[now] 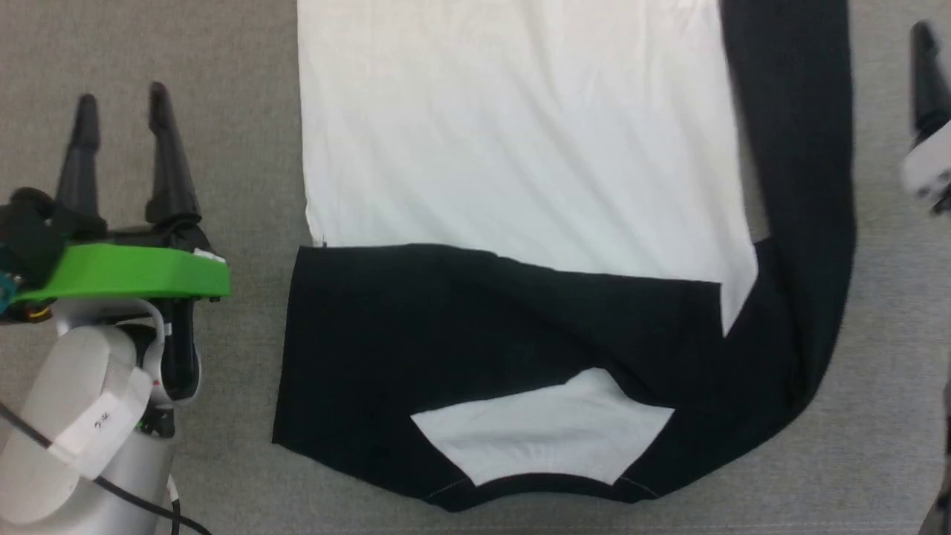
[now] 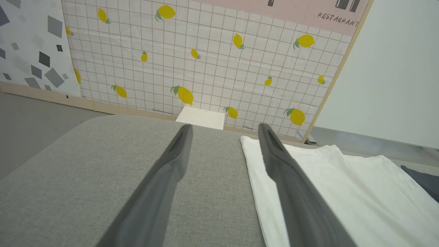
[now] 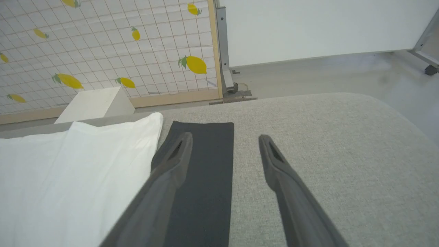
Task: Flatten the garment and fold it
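garment centre frame, flat on grey surface | one black sleeve folded across lower centre, other sleeve unfolded along right | left gripper spread, empty, left side | right gripper spread, empty, seemingly over right sleeve | left: second sleeve, body folds

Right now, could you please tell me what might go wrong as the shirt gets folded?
1. The black sleeve folded across the shirt lies slanted and rippled, so folding over it may trap creases.
2. The other sleeve lies straight along the side. The right gripper is open near it, and a poor pinch could drag it askew.
3. The hem sits near the far edge of the table and might slip off if pushed.
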{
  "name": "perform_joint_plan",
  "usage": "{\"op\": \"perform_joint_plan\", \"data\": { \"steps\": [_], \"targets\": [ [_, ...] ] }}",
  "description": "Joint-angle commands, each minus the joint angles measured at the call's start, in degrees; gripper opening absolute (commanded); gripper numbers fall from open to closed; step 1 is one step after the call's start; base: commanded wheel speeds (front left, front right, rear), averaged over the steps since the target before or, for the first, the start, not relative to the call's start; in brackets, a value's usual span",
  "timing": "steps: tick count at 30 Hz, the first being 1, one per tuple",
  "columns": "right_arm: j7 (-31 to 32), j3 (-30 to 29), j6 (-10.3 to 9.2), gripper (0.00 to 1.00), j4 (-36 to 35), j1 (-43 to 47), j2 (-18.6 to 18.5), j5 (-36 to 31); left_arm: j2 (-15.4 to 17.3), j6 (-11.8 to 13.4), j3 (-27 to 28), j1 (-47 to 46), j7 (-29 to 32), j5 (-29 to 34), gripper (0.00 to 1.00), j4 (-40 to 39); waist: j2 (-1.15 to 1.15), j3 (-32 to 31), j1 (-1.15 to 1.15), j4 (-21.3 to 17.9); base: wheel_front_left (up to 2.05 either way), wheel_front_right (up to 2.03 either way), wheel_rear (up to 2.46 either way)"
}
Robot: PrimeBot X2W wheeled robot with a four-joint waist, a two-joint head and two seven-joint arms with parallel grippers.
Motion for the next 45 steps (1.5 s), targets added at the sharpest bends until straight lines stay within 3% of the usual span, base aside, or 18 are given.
{"op": "perform_joint_plan", "data": {
  "steps": [1,11,23,24,25,26,27,37,45],
  "targets": [
    [1.4,-1.05,-0.09,1.0,2.01,-3.29,-1.05,-0.19,-0.85,-0.59,1.35,1.28,-0.21,1.79,1.0,-1.51,0.0,6.26,0.0,3.61,0.0,0.0,0.0],
    [10.19,-9.41,-0.09,1.0,11.36,-18.92,-4.3,-2.35,-7.35,-3.97,7.33,1.23,-0.21,8.66,1.0,-6.11,0.0,15.53,0.0,7.63,0.0,0.0,0.0],
    [22.82,-14.86,-0.09,1.0,11.25,-26.41,-4.29,-9.62,-12.52,-9.81,11.13,-1.22,-0.21,13.66,1.0,-6.86,0.0,20.12,0.0,8.83,0.0,0.0,0.0],
    [24.08,-15.33,-0.09,0.56,10.89,-26.6,-4.04,-10.2,-12.88,-10.25,11.38,-1.3,-0.21,13.99,1.0,-6.75,0.0,20.16,0.0,8.78,0.0,0.0,0.0],
    [24.94,-15.56,-0.09,0.4,10.49,-26.62,-3.9,-10.7,-13.17,-10.59,11.58,-1.37,-0.21,14.24,1.0,-6.64,0.0,20.14,0.0,8.72,0.0,0.0,0.0],
    [25.81,-15.5,-0.09,0.06,9.95,-26.48,-3.81,-11.18,-13.53,-10.98,11.84,-1.42,-0.21,14.54,1.0,-6.45,0.0,20.04,0.0,8.64,0.0,0.0,0.0],
    [26.34,-15.48,-0.09,0.0,9.5,-26.23,-3.78,-11.47,-13.79,-11.28,12.03,-1.42,-0.21,14.78,1.0,-6.26,0.0,19.9,0.0,8.54,0.0,0.0,0.0],
    [19.75,-14.49,-0.09,0.0,4.39,-18.98,-6.43,-10.45,-15.66,-14.5,13.89,0.4,-0.21,17.05,1.0,-2.95,0.0,13.1,0.0,5.53,0.0,0.0,0.0],
    [13.09,-14.6,-0.09,0.0,4.34,-9.99,-11.89,-6.64,-16.16,-15.57,13.84,4.81,-0.21,19.23,1.0,1.02,0.0,2.74,0.0,1.62,0.0,0.0,0.0]
  ]
}}
